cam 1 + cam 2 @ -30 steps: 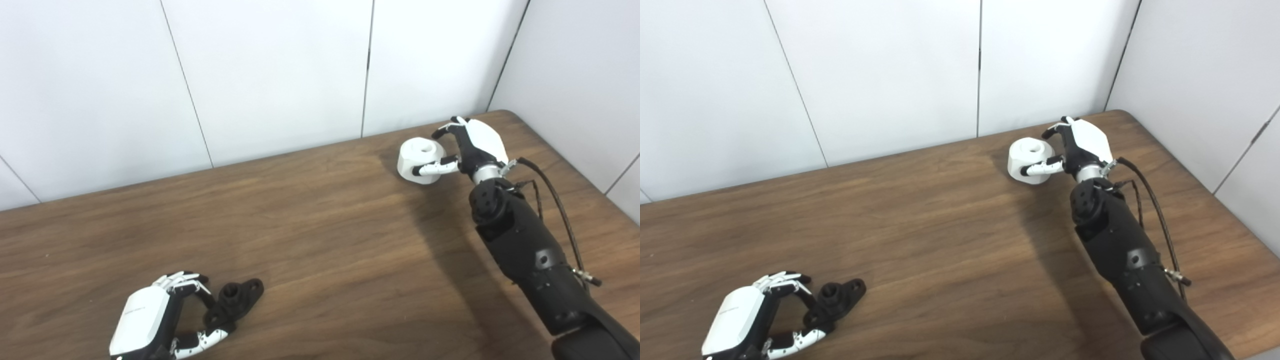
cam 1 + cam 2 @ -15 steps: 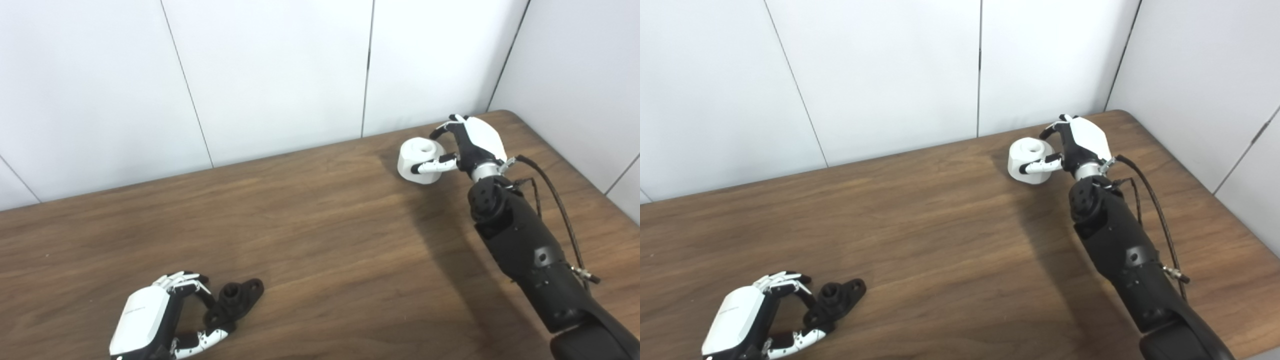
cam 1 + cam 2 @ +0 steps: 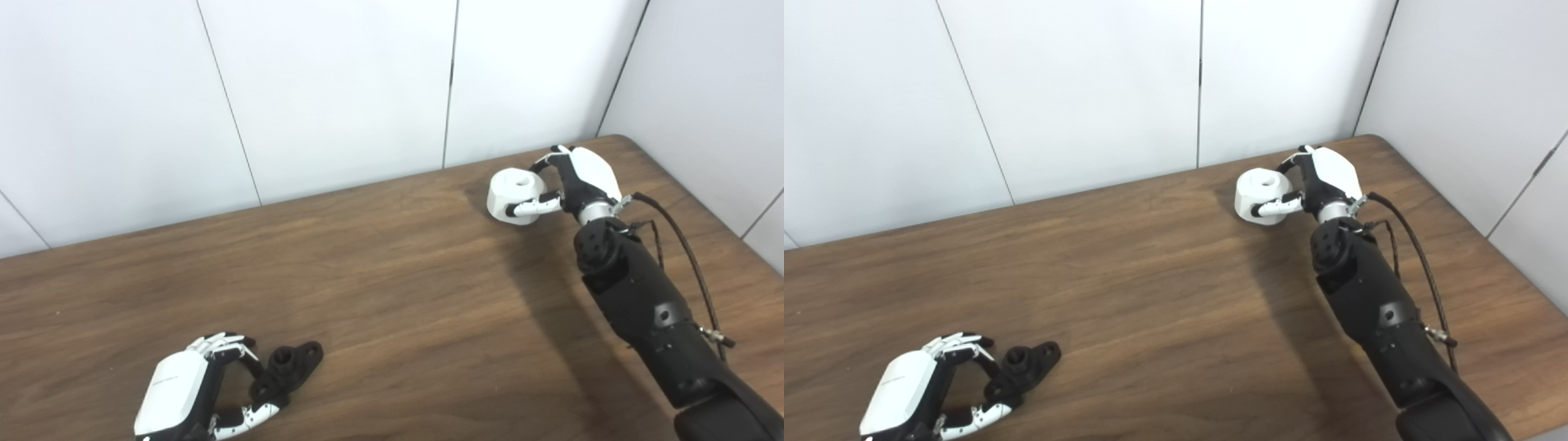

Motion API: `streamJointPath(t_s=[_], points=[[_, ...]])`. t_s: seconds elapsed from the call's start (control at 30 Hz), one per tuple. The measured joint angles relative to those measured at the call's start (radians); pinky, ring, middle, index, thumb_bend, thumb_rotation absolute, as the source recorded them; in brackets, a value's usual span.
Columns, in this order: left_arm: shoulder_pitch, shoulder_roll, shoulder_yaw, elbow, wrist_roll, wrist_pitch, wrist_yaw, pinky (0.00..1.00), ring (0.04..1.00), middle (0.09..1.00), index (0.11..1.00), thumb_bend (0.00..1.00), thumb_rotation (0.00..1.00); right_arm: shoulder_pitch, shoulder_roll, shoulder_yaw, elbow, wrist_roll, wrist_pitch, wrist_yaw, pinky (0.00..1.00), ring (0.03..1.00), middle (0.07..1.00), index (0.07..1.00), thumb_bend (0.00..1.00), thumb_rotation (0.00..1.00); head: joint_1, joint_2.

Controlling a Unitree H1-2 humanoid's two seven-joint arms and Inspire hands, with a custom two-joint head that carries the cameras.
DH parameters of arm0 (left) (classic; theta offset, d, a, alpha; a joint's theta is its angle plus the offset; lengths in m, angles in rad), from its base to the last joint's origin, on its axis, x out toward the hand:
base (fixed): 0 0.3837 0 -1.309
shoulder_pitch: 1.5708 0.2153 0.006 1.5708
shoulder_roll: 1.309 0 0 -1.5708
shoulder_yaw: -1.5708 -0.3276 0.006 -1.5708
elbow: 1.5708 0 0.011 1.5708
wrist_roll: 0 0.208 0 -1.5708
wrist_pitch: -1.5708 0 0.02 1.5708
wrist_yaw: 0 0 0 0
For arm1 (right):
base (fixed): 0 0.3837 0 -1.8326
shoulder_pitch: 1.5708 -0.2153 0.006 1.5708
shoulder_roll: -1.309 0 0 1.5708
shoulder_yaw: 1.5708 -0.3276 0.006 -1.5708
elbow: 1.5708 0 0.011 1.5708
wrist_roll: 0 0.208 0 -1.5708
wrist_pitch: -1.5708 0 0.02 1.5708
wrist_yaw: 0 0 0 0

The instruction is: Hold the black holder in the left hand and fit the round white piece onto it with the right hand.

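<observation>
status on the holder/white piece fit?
Early. Done: each hand is at its part. In hand: the left hand has its fingers around one end of the black holder, which lies on the table; the right hand is curled around the round white piece, also on the table. Left: lift both, bring them together, fit.

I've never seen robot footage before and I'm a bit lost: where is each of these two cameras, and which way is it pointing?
Left eye view: on the robot's head, looking down and forward over the wooden table to the white wall; shows the left hand at the black holder and the right hand at the round white piece.
Right eye view: beside it, a little to the right, facing the same way; shows the same hands and arms.
Shared: both show the same scene, slightly shifted sideways.
</observation>
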Motion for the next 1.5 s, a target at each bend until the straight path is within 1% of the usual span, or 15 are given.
streamJointPath(t_s=[0.3, 0.37, 0.4, 0.43, 0.47, 0.53, 0.67, 0.8, 1.23, 1.37, 1.4, 1.5], points=[[0.0, 0.0, 0.0, 0.0, 0.0, -0.001, 0.0, 0.89, 0.828, 0.742, 0.484, 0.52, 0.05, 0.005, 0.0, 0.0, 0.002, 0.0, -0.01, -0.002, 1.0, 1.0, 0.928, 0.622, 0.85, 0.29, 0.0, 0.002], [0.0, 0.0, 0.0, 0.0, 0.0, -0.001, 0.0, 0.89, 0.828, 0.742, 0.484, 0.52, 0.05, 0.006, 0.0, 0.0, 0.004, 0.002, -0.019, -0.006, 1.0, 0.998, 0.92, 0.601, 0.84, 0.27, 0.0, 0.002], [0.0, 0.0, 0.0, 0.0, 0.0, -0.001, 0.0, 0.89, 0.828, 0.742, 0.484, 0.52, 0.05, 0.006, 0.001, -0.002, 0.006, 0.005, -0.024, -0.013, 1.0, 0.996, 0.913, 0.547, 0.69, 0.21, 0.0, 0.002], [0.0, 0.0, 0.0, 0.0, 0.0, -0.001, 0.0, 0.89, 0.828, 0.741, 0.484, 0.52, 0.05, 0.007, 0.002, -0.005, 0.009, 0.009, -0.039, -0.023, 1.0, 0.989, 0.9, 0.518, 0.61, 0.18, 0.0, 0.002], [0.0, 0.0, 0.0, 0.0, 0.001, -0.001, 0.0, 0.88, 0.827, 0.74, 0.484, 0.52, 0.05, 0.008, 0.004, -0.011, 0.012, 0.015, -0.057, -0.041, 1.0, 0.982, 0.884, 0.499, 0.56, 0.16, 0.0, 0.002], [0.0, 0.0, 0.0, 0.0, 0.001, 0.0, 0.0, 0.88, 0.827, 0.74, 0.484, 0.52, 0.05, 0.01, 0.015, -0.024, 0.023, 0.027, -0.094, -0.081, 1.0, 0.965, 0.859, 0.488, 0.53, 0.14, 0.003, -0.002], [0.0, 0.0, -0.001, 0.0, 0.002, 0.0, 0.0, 0.89, 0.828, 0.739, 0.484, 0.52, 0.05, 0.016, 0.024, -0.027, 0.035, 0.03, -0.131, -0.117, 1.0, 0.961, 0.842, 0.484, 0.52, 0.14, 0.008, 0.0], [0.0, 0.0, -0.002, -0.001, 0.018, 0.0, 0.0, 0.89, 0.829, 0.739, 0.484, 0.52, 0.05, 0.019, 0.024, -0.027, 0.035, 0.03, -0.133, -0.122, 1.0, 0.959, 0.838, 0.484, 0.52, 0.14, 0.008, 0.0], [0.0, -0.002, -0.003, -0.006, 0.021, 0.005, -0.005, 0.89, 0.833, 0.743, 0.484, 0.52, 0.05, 0.035, 0.026, -0.037, 0.031, 0.045, -0.143, -0.137, 1.0, 0.948, 0.836, 0.485, 0.52, 0.13, 0.032, 0.002], [0.001, -0.003, -0.003, -0.012, 0.023, 0.011, -0.016, 0.89, 0.832, 0.744, 0.484, 0.52, 0.05, 0.062, 0.026, -0.031, -0.035, 0.047, -0.145, -0.116, 1.0, 0.938, 0.836, 0.484, 0.52, 0.14, 0.063, 0.005], [0.002, -0.004, -0.003, -0.013, 0.023, 0.013, -0.017, 0.89, 0.832, 0.743, 0.484, 0.52, 0.05, 0.066, 0.026, -0.027, -0.054, 0.047, -0.143, -0.107, 0.98, 0.935, 0.834, 0.484, 0.52, 0.14, 0.07, 0.006], [0.003, -0.007, -0.003, -0.014, 0.026, 0.015, -0.017, 0.9, 0.833, 0.744, 0.484, 0.52, 0.05, 0.072, 0.023, -0.014, -0.128, 0.047, -0.132, -0.047, 0.94, 0.929, 0.834, 0.484, 0.52, 0.14, 0.081, 0.008]])
